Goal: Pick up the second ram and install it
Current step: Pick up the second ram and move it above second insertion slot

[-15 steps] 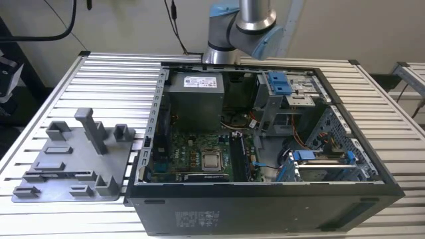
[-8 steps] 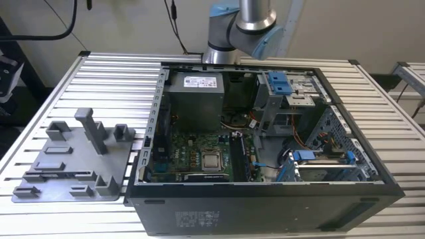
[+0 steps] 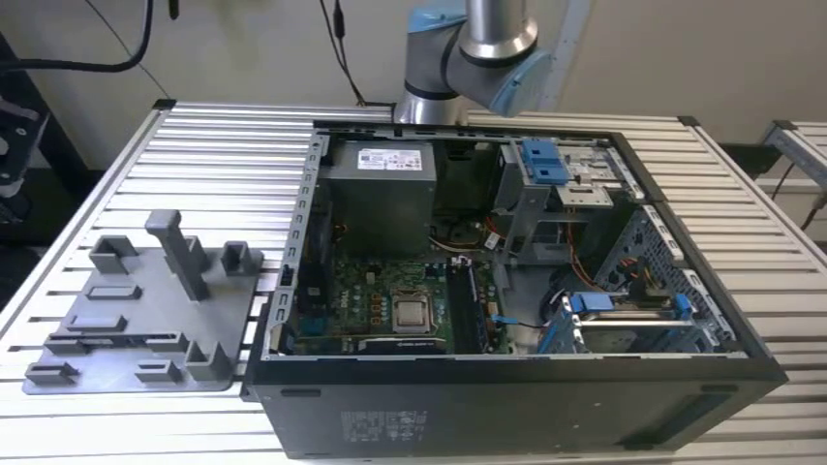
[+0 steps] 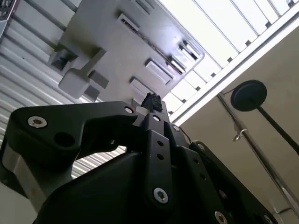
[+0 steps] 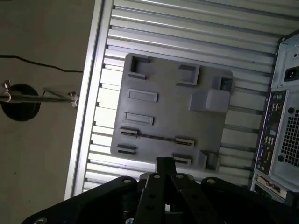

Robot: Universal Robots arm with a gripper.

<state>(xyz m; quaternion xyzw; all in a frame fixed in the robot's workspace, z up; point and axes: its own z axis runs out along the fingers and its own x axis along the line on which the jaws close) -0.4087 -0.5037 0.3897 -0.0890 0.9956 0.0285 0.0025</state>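
Slatted aluminium table [image 3: 220, 165] carries an open black computer case [image 3: 517, 407] and, beside it toward the edge at the exterior view's left, a grey plastic holder tray [image 3: 130, 300]. My black fingers [image 5: 166, 163] are pressed together, hanging above that tray. A thin dark strip on edge between two tray slots looks like the second ram [image 5: 156, 137]; I cannot tell for sure.

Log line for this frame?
claw: aimed at grey holder tray, apart from it | computer case: open, beside tray on slatted table
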